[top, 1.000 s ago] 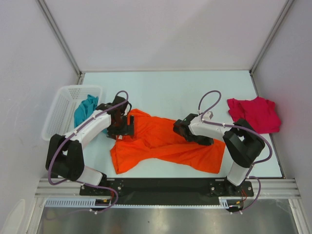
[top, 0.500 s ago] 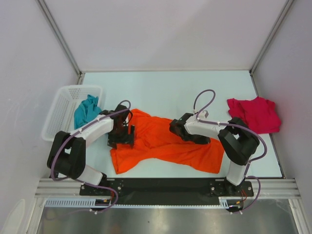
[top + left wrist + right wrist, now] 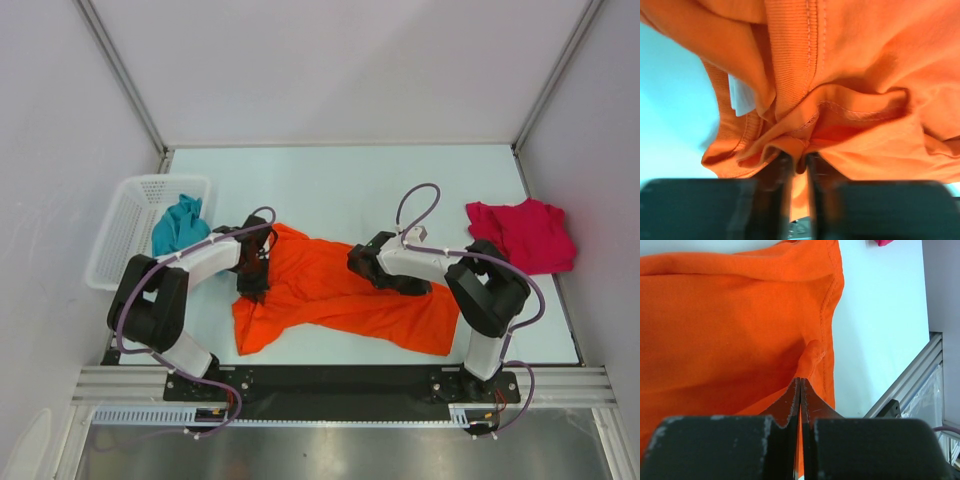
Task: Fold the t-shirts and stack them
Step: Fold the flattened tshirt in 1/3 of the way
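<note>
Over the last second the left gripper [image 3: 255, 272] had settled lower onto the orange t-shirt [image 3: 340, 300]. Its jaws, wide apart before, had come together, and the shirt's near-left corner had shifted slightly with them. The right gripper [image 3: 362, 262] had crept a little to its own left, then held.

In the left wrist view the left jaws were pinched on a small fold of orange cloth, with only that fold between them. Just beyond the tips lay the ribbed collar band [image 3: 795, 55], crumpled and running away from the jaws, with a white label [image 3: 742, 97] beside it on the left. Left of that, the pale table [image 3: 340, 185] showed bare.

The right jaws were pressed together with a thin sliver of orange cloth caught between them. A small pucker of cloth rose just ahead of the tips. A stitched hem ran just right of the pucker, with table beyond it.

Farther off, up and left of the left jaws, the teal t-shirt [image 3: 178, 225] lay in the white mesh basket [image 3: 125, 225], draped over its rim. The crimson t-shirt [image 3: 520, 235] lay crumpled well apart from the right jaws, out toward the table's right edge.
</note>
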{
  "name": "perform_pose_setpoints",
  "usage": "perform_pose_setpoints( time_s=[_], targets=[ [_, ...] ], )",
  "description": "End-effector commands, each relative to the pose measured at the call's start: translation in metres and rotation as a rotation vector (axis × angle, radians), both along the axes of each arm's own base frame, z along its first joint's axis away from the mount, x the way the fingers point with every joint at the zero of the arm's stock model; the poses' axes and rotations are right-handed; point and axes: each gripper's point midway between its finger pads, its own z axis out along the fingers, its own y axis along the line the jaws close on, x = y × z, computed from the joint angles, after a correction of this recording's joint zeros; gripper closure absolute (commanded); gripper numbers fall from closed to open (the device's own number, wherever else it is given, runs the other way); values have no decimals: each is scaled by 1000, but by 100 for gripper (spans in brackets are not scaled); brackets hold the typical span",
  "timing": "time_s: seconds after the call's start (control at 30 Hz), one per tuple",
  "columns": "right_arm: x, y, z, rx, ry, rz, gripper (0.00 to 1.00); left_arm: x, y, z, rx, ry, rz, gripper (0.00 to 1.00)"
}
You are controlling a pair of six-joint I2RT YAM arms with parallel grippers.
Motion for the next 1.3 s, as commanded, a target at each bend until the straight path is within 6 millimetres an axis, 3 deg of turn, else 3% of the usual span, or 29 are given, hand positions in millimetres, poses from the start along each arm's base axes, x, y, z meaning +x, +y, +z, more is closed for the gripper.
perform_pose_setpoints(
  time_s=[0.0, 0.27, 0.33, 0.5, 0.63, 0.73, 0.77, 0.8, 1.27],
  targets=[
    [9, 2, 6, -20, -49, 11, 100, 9, -5, 6, -19, -45, -3, 92],
    [11, 6, 3, -13, -47, 19, 100, 12, 0, 20, 15, -59, 0, 94],
    [12, 7, 2, -12, -47, 21, 100, 11, 1, 20, 18, -53, -4, 88],
    [11, 7, 0, -11, -43, 22, 100, 13, 6, 26, 46, -73, 2, 63],
    [11, 8, -2, -12, -37, 24, 100, 15, 9, 30, 59, -94, 10, 63],
    [12, 9, -3, -10, -39, 28, 100, 15, 13, 30, 77, -101, 17, 74],
    [12, 9, -3, -10, -39, 28, 100, 15, 14, 29, 80, -101, 19, 94],
    [12, 9, -3, -10, -39, 28, 100, 16, 14, 30, 83, -105, 21, 96],
    [11, 6, -5, -19, -32, 27, 100, 27, 18, 33, 118, -139, 18, 100]
  ],
)
